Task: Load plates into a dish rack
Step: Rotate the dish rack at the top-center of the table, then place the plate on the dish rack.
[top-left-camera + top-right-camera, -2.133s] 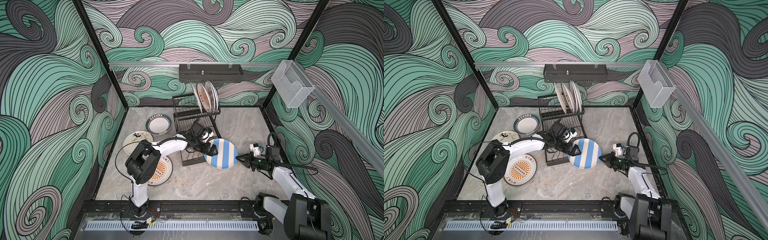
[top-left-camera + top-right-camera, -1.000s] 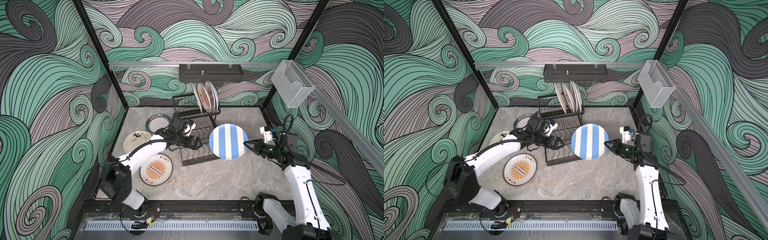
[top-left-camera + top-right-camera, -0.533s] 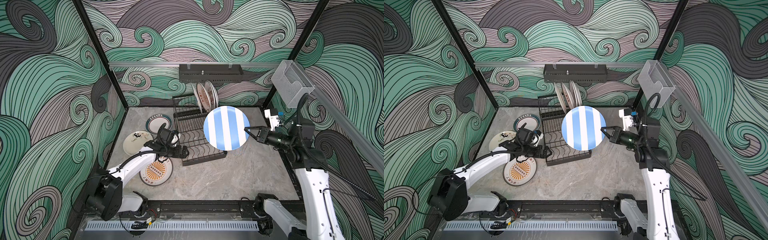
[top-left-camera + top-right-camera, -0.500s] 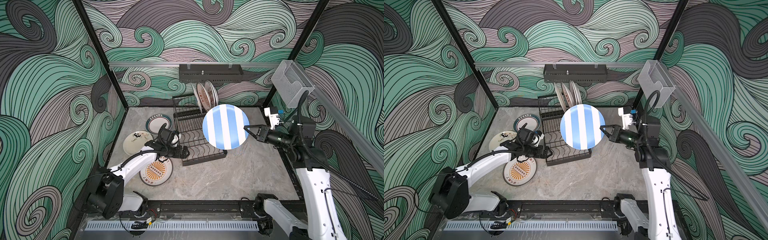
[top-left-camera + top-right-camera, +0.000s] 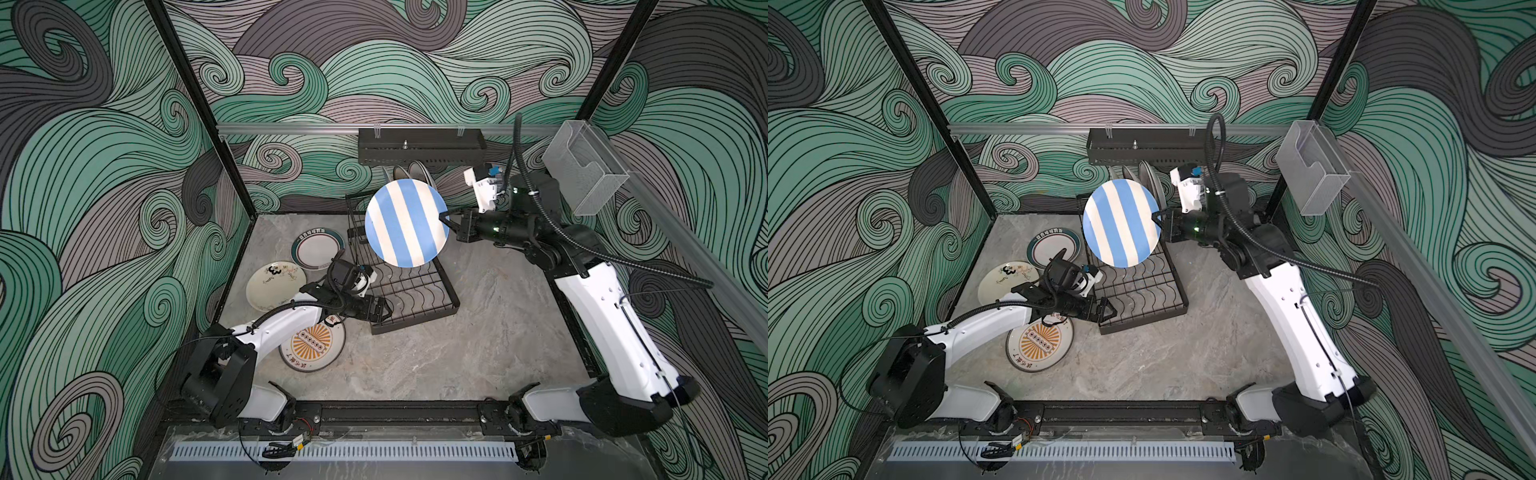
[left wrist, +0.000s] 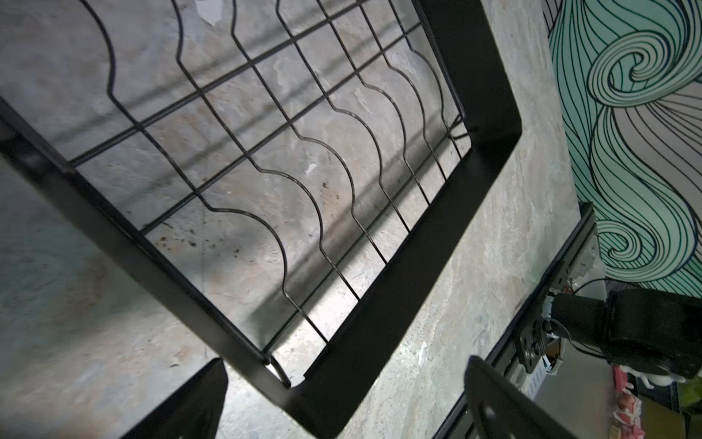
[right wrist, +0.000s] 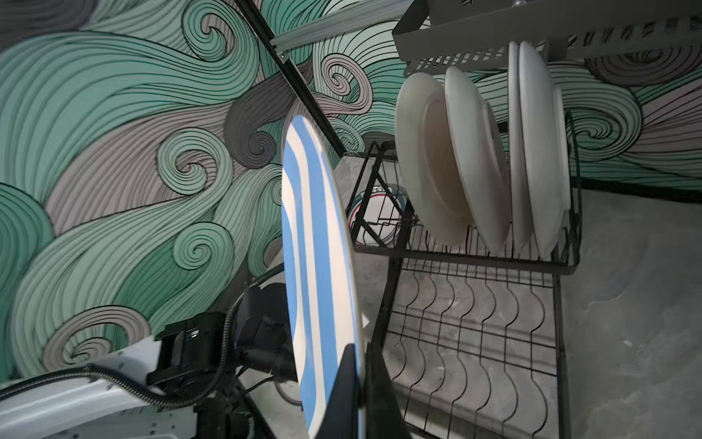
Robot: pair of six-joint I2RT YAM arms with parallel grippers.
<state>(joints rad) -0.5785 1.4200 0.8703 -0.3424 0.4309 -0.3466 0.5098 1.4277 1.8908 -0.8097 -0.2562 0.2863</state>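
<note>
Carrying a blue-and-cream striped plate toward the dish rack — pinched at its rim by the right gripper, jaws pressed together on the edge, held upright in the air by the rack's raised upper tier. Near the whitish plates already standing in that tier, but not yet in any slot. Left gripper spread wide, holding nothing, low at the rack's near corner beside the orange-sunburst plate lying flat on the table. Likely next: lining the striped plate's edge up with a free slot beside the standing plates, then lowering gently without knocking them. Compared with two seconds earlier — striped plate raised from low near the table by the rack's front and tipped upright; left gripper drawn back from its side to the rack's corner. Teal-rimmed plate and dark-marked whitish plate waiting flat on the table, on the left arm's side of the rack.
</note>
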